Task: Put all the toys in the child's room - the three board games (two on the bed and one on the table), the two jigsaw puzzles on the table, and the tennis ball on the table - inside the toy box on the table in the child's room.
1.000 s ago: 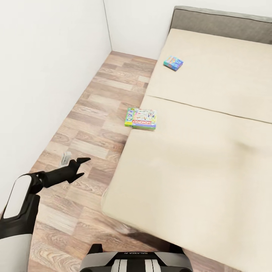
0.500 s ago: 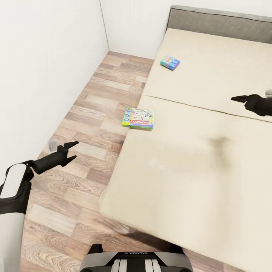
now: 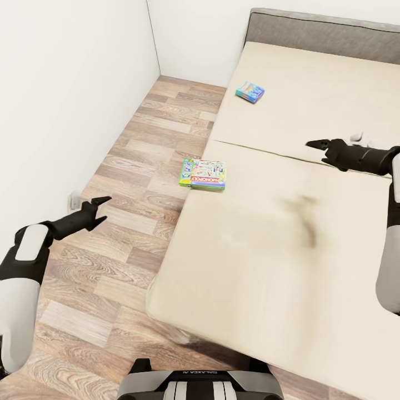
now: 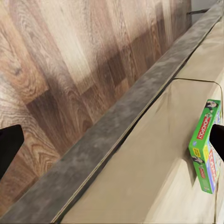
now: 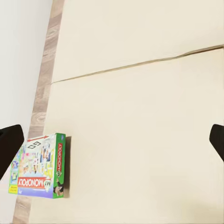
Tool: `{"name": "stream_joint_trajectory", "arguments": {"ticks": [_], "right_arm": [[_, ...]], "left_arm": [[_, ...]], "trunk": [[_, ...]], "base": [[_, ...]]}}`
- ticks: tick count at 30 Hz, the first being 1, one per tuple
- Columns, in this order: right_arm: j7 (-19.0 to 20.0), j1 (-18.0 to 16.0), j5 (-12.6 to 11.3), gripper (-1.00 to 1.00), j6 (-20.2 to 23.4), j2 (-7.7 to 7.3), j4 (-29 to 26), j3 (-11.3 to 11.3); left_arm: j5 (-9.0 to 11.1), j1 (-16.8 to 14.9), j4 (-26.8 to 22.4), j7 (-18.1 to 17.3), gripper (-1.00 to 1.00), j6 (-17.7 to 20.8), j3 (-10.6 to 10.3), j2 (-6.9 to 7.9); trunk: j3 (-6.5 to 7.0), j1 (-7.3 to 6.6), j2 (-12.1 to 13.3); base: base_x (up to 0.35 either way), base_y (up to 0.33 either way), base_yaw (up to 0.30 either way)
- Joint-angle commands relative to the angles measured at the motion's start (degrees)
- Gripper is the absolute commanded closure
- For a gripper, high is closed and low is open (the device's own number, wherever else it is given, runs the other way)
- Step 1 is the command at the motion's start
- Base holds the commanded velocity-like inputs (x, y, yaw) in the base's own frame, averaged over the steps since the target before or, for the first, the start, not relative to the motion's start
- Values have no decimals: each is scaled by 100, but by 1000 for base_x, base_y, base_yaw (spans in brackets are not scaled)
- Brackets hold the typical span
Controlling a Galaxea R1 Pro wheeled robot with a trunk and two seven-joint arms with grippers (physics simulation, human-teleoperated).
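At the mattress's left edge, just near of the seam, lies the MY MONOPOLY box (image 3: 203,174), long axis across the bed (image 3: 311,233) (overhanging slightly), between the spread-fingered, empty left gripper (image 3: 95,207) and right gripper (image 3: 322,148); the light-blue game (image 3: 250,91) lies farther.

The bed (image 3: 289,233) is a wide beige mattress in two sections, split by a seam that runs across it from left to right. A grey padded headboard (image 3: 325,30) closes its far end. On the near section, at the left edge just near of the seam, lies the green-edged Monopoly box (image 3: 203,174), flat, with its left part reaching out past the mattress edge over the floor. On the far section, near its left edge, lies the smaller light-blue box (image 3: 250,91), also flat and well apart from the first. The wood-plank floor (image 3: 128,183) runs along the bed's left side up to the white wall.
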Motion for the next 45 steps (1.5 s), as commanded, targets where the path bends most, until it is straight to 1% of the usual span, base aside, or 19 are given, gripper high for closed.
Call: {"name": "stream_joint_trajectory", "arguments": {"ticks": [1, 4, 6, 9, 11, 14, 15, 16, 18, 19, 21, 27, 32, 35, 37, 38, 40, 43, 45], "right_arm": [[46, -3, 43, -100, 24, 40, -4, -14], [36, -1, 29, -100, 24, 70, -8, -14], [25, 2, 9, -100, 24, 122, -16, -12], [22, 3, 1, -100, 24, 153, -23, -12], [19, 5, -6, -100, 24, 228, -58, -9], [16, 6, -8, -100, 24, 266, -95, -7], [14, 8, -10, -100, 24, 302, -150, -8], [14, 8, -10, -100, 24, 302, -150, -8], [10, 24, -13, -100, 24, 353, -295, -6], [10, 24, -13, -100, 24, 353, -295, -6], [5, 96, -15, -100, 24, 391, -497, -2], [-4, 307, -17, -100, 24, 446, -938, 3], [-50, 660, -13, -100, 24, 593, -1641, 1], [-73, 730, -12, -100, 24, 635, -1774, -1], [-129, 834, -13, -100, 24, 707, -1968, -7], [-129, 834, -13, -100, 24, 707, -1968, -7], [-186, 900, -15, -100, 24, 760, -2091, -14], [-209, 926, -16, -100, 24, 783, -2133, -18], [-251, 964, -17, -100, 24, 816, -2192, -24]], "left_arm": [[-174, -112, 225, -220, -100, -84, 14, 5], [-309, -215, 437, -404, -100, -189, 13, 12], [-550, -421, 830, -767, -100, -369, 10, 22], [-667, -523, 1010, -935, -100, -439, 8, 26], [-905, -734, 1354, -1225, -100, -547, -6, 25], [-1027, -842, 1521, -1345, -100, -589, -25, 19], [-1147, -956, 1688, -1456, -100, -623, -52, 11], [-1147, -956, 1688, -1456, -100, -623, -52, 11], [-1358, -1170, 1999, -1666, -100, -677, -122, -11], [-1358, -1170, 1999, -1666, -100, -677, -122, -11], [-1510, -1370, 2268, -1880, -100, -713, -218, -56], [-1645, -1601, 2539, -2174, -100, -758, -360, -158], [-1728, -1766, 2707, -2443, -100, -788, -546, -304], [-1738, -1800, 2730, -2492, -100, -791, -611, -340], [-1753, -1861, 2764, -2596, -100, -796, -784, -398], [-1753, -1861, 2764, -2596, -100, -796, -784, -398], [-1762, -1901, 2785, -2721, -100, -799, -985, -435], [-1767, -1917, 2793, -2781, -100, -798, -1080, -449], [-1778, -1940, 2804, -2867, -100, -797, -1240, -471]], "trunk": [[-3, 0, -2], [-3, 0, -2], [-3, 0, -2], [-3, 0, -2], [-3, 0, -2], [-3, 0, -2], [-3, 0, -2], [-3, 0, -2], [-3, 0, -2], [-3, 0, -2], [-3, 0, -2], [-3, 0, -2], [-19, 0, -2], [-35, 0, -2], [-49, 0, -2], [-56, 0, -2], [-72, 0, -2], [-96, 0, -2], [-113, 0, -2]], "base": [[0, 0, -2], [0, 0, -1], [0, 0, -1], [0, 0, 0], [0, 0, 0], [0, 0, 0], [0, 0, 0], [0, 0, 0], [0, 0, 0], [0, 0, 0], [0, 0, 0], [0, 0, 0], [0, 0, 0], [0, 0, 0], [0, 0, 0], [0, 0, 0], [0, 0, 0], [0, 0, 0], [0, 0, 0]]}}
